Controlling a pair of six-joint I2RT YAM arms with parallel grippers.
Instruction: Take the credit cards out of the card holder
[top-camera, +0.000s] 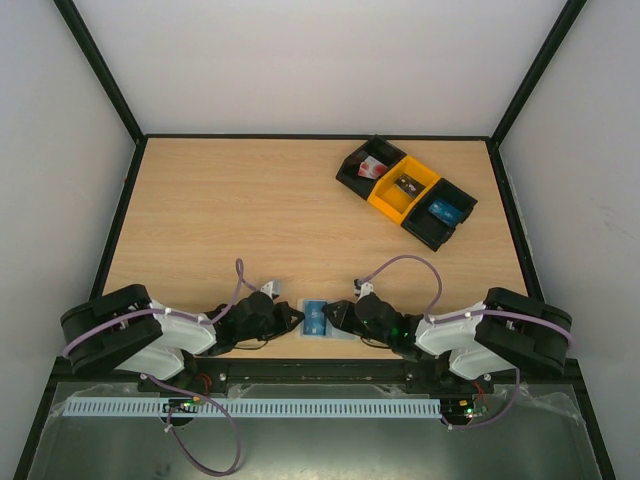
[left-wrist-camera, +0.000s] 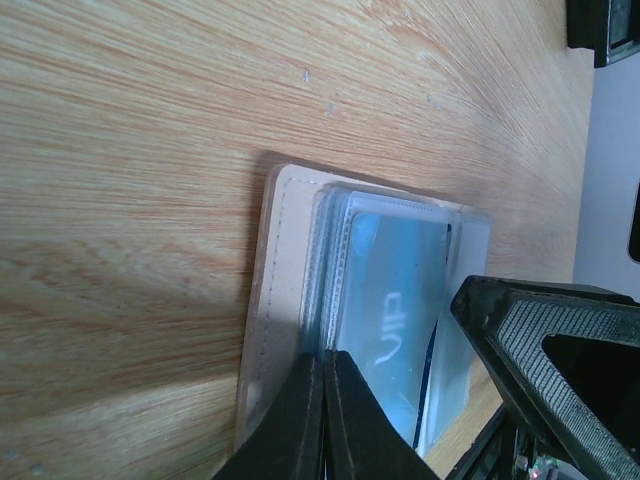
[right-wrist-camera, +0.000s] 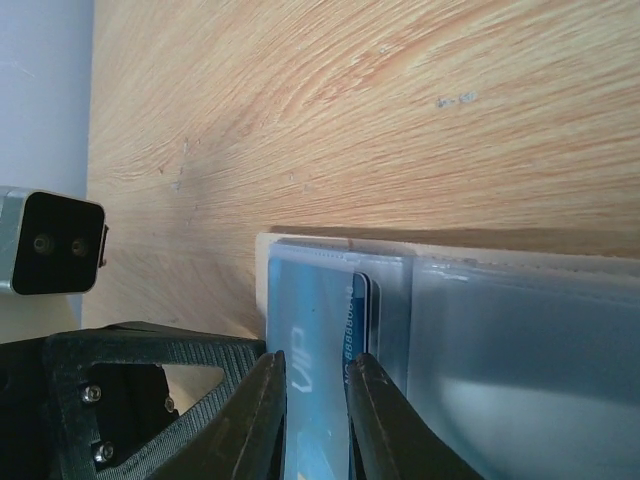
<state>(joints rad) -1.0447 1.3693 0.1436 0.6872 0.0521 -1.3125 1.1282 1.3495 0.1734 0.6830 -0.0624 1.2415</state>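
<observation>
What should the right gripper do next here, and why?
Probably close on the blue credit card and draw it out. The left gripper is shut on the card holder, while the right gripper stands slightly open over the card.

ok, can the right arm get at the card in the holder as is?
Probably yes. The right gripper sits right at the credit card, jaws slightly parted, nothing blocking. The left gripper is shut on the opposite edge of the card holder.
</observation>
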